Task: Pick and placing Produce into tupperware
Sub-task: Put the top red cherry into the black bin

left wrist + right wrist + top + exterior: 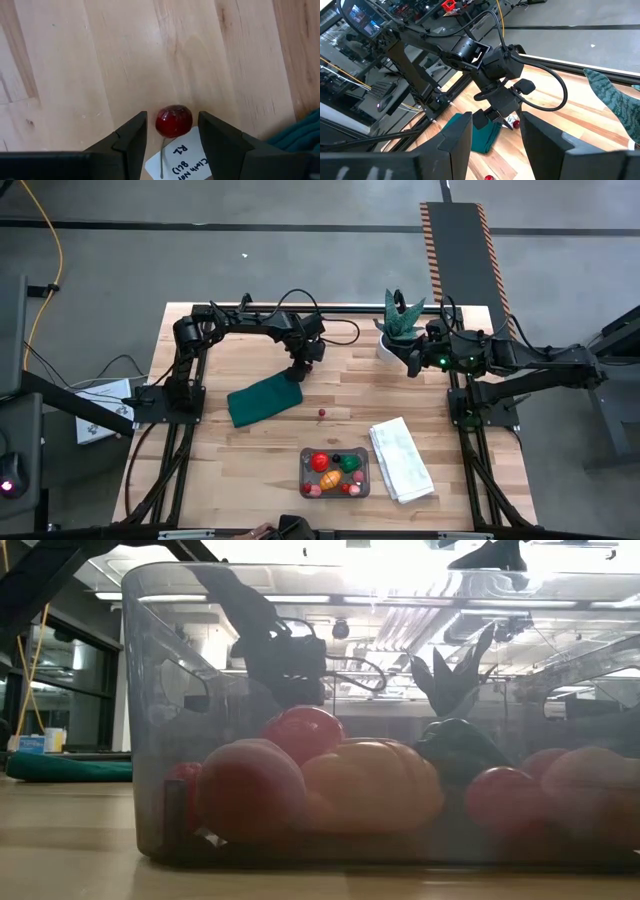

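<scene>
Left end effector [172, 137] spread, straddling a dark red cherry [173, 120]; handwritten tag [179, 159] reads "R1". Right end effector [496, 131] spread, empty, near plant [399, 317].

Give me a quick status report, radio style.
Left gripper open, fingers either side of a cherry, not gripping. Right gripper open, waiting by potted plant. Tupperware holds several pieces. Path clear.
</scene>
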Available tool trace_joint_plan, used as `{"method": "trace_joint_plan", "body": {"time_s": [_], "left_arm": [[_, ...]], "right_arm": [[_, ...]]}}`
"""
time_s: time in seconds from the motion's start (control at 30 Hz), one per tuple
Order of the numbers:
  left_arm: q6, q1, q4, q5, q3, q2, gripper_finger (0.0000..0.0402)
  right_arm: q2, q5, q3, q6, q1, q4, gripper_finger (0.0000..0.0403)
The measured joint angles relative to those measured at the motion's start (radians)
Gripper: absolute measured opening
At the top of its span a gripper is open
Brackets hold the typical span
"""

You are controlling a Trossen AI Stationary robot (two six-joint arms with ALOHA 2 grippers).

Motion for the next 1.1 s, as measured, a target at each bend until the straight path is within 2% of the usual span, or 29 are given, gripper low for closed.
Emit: {"method": "trace_joint_plan", "body": {"time_s": [0.47, 1.1], "left_arm": [[-0.001, 0.000, -0.003, -0.007, 0.000, 0.000, 0.0108], [-0.026, 0.000, -0.037, -0.007, 0.001, 0.000, 0.0101]], "right_arm": [[0.000, 0.000, 0.000, 0.002, 0.000, 0.000, 0.0156], [0.000, 0.000, 0.000, -0.003, 0.000, 0.001, 0.0156]]}}
